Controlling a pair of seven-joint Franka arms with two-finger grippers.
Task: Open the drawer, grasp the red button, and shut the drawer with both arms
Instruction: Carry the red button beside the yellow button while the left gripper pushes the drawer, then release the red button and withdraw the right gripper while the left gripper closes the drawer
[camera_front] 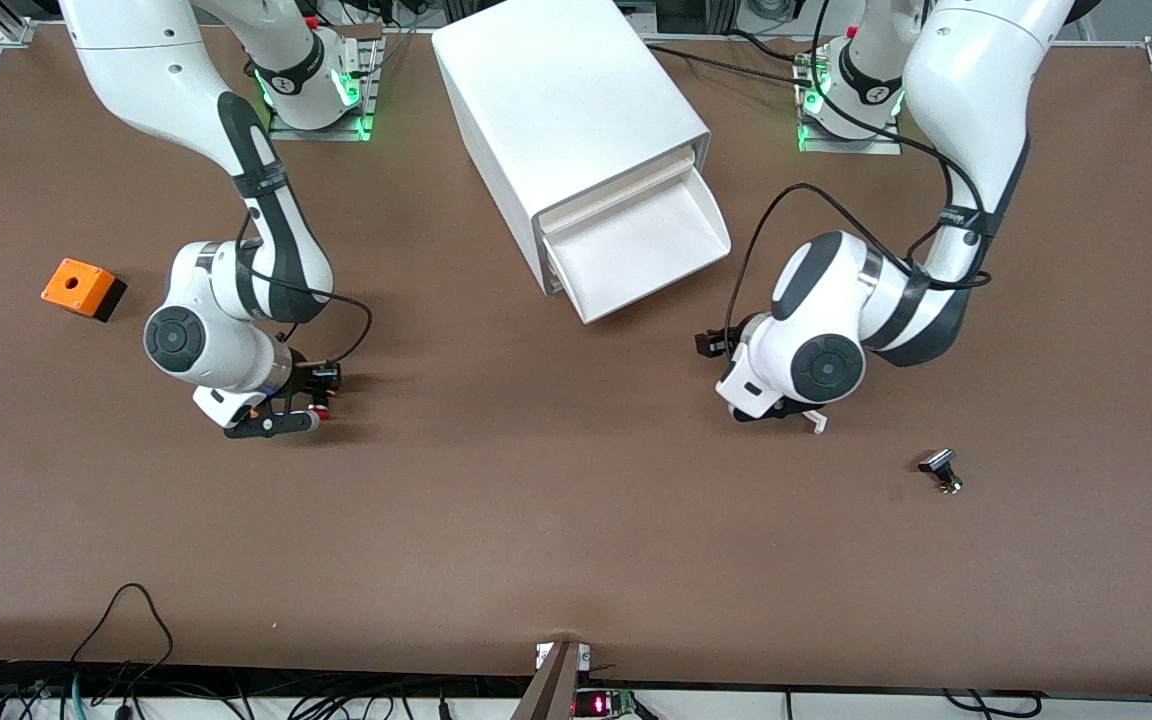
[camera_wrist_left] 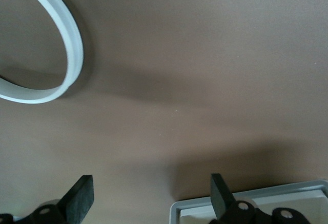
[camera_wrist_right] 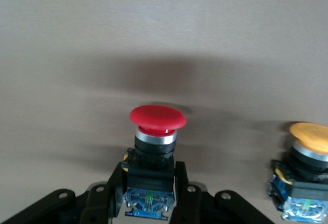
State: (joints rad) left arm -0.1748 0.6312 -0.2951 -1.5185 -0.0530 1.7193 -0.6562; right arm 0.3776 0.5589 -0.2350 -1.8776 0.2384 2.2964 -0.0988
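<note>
The drawer [camera_front: 641,250] stands pulled out of the white cabinet [camera_front: 561,110], and nothing shows inside it. My right gripper [camera_front: 319,402] is low over the table toward the right arm's end, away from the cabinet. In the right wrist view it [camera_wrist_right: 148,174] is opening around the black-and-blue body of the button [camera_wrist_right: 157,119], whose red cap points away from the wrist. My left gripper [camera_front: 798,412] hangs over bare table near the drawer's front. It is open and empty in the left wrist view [camera_wrist_left: 151,198].
A like button with a yellow-orange cap [camera_wrist_right: 309,137] sits close beside the red one. An orange box with a hole [camera_front: 82,287] lies toward the right arm's end. A small grey-capped part [camera_front: 940,470] lies toward the left arm's end. A white ring [camera_wrist_left: 61,44] lies under the left wrist.
</note>
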